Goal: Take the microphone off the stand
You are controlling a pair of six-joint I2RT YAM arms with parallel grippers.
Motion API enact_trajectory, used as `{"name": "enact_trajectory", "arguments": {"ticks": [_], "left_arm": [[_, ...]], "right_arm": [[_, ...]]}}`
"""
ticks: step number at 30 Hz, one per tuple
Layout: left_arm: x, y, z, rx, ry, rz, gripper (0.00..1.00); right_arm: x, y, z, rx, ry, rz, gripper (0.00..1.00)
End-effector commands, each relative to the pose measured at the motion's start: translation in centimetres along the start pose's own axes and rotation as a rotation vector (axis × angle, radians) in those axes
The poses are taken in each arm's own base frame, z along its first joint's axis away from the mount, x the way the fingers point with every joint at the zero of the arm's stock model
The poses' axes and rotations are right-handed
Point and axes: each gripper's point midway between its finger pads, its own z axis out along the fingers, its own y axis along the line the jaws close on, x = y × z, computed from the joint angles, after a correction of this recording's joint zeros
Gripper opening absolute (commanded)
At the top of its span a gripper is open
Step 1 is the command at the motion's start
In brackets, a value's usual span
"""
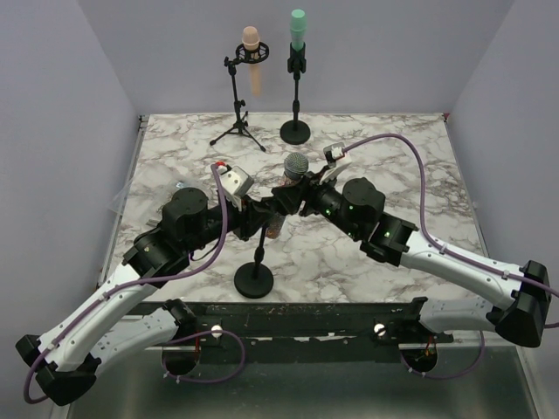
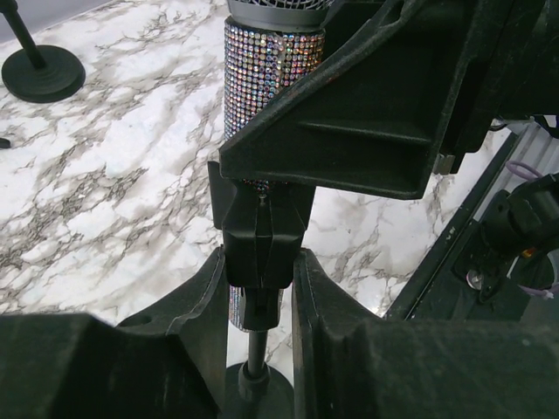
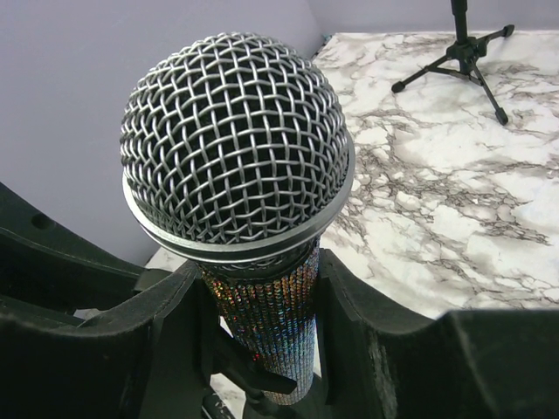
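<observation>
A sequinned microphone (image 1: 293,175) with a silver mesh head (image 3: 234,144) stands in the clip of a black stand (image 1: 254,278) at the table's front middle. My right gripper (image 3: 262,297) is shut on the microphone's sparkly body (image 3: 266,319) just below the head. My left gripper (image 2: 260,284) is shut on the stand's black clip (image 2: 262,236), below the right gripper's fingers (image 2: 349,131). The stand's rod and round base (image 2: 253,388) show under the clip.
A pink microphone on a tripod stand (image 1: 251,65) and a green microphone on a round-base stand (image 1: 297,52) stand at the table's back. The tripod's legs (image 3: 463,57) show in the right wrist view. A purple cable (image 1: 410,166) arcs over the right side.
</observation>
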Motion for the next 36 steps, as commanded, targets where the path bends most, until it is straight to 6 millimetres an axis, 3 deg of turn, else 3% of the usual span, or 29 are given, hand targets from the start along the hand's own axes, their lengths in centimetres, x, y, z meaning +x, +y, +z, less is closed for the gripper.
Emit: {"name": "enact_trajectory", "arguments": {"ticks": [1, 2, 3, 5, 7, 10, 13, 16, 23, 30, 32, 36], "left_arm": [[-1.5, -0.3, -0.6, 0.008, -0.049, 0.014, 0.00], [-1.6, -0.2, -0.6, 0.001, -0.053, 0.016, 0.00], [-1.7, -0.1, -0.6, -0.010, -0.053, 0.015, 0.11], [-1.9, 0.2, -0.7, -0.026, -0.058, 0.016, 0.42], [-2.2, 0.3, -0.7, -0.032, -0.067, 0.018, 0.61], [-2.6, 0.3, -0.7, -0.038, -0.076, 0.017, 0.75], [-3.0, 0.3, -0.6, -0.040, -0.075, 0.024, 0.80], [-3.1, 0.4, -0.5, -0.042, -0.072, 0.034, 0.78], [-1.3, 0.3, -0.1, -0.025, -0.012, 0.041, 0.58], [-0.8, 0.6, -0.4, -0.034, -0.004, 0.044, 0.65], [-0.8, 0.6, -0.4, -0.036, -0.002, 0.050, 0.56], [-0.6, 0.7, 0.2, -0.036, 0.028, 0.061, 0.16]], "right_arm": [[-1.1, 1.3, 0.3, -0.051, -0.043, -0.016, 0.01], [-1.3, 1.4, 0.3, -0.058, -0.049, -0.021, 0.01], [-1.6, 1.5, 0.3, -0.061, -0.061, -0.025, 0.01], [-2.2, 1.8, 0.4, -0.075, -0.086, -0.041, 0.01], [-2.6, 2.0, 0.6, -0.083, -0.104, -0.062, 0.01], [-2.8, 2.3, 1.1, -0.093, -0.105, -0.087, 0.01], [-2.7, 2.6, 1.2, -0.109, -0.102, -0.092, 0.01], [-2.6, 2.6, 1.2, -0.114, -0.102, -0.089, 0.01], [-3.0, 2.5, 0.8, -0.107, -0.116, -0.086, 0.01], [-3.0, 2.6, 0.9, -0.115, -0.117, -0.081, 0.01], [-3.0, 2.6, 0.8, -0.114, -0.117, -0.082, 0.01], [-3.2, 2.6, 0.7, -0.113, -0.122, -0.080, 0.01]]}}
